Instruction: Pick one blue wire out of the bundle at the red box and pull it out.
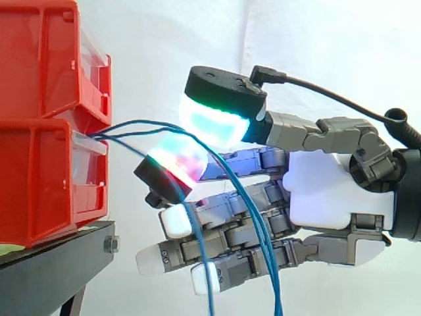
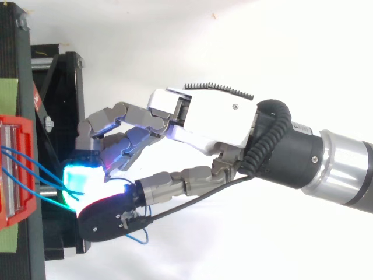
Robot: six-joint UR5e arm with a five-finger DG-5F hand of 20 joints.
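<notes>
So, robot hand (image 1: 329,191) pinching thin blue wire (image 1: 135,122) beside red plastic box (image 1: 39,178); next needs steady pull straight away.

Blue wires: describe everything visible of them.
The blue wires are thin, smooth, plastic-looking strands, at least two. They leave the gap between the stacked red bins, arc rightward, pass between two glowing pads of the hand, which look pinched on them, then droop across the fingers and off the bottom edge of the side view.
</notes>
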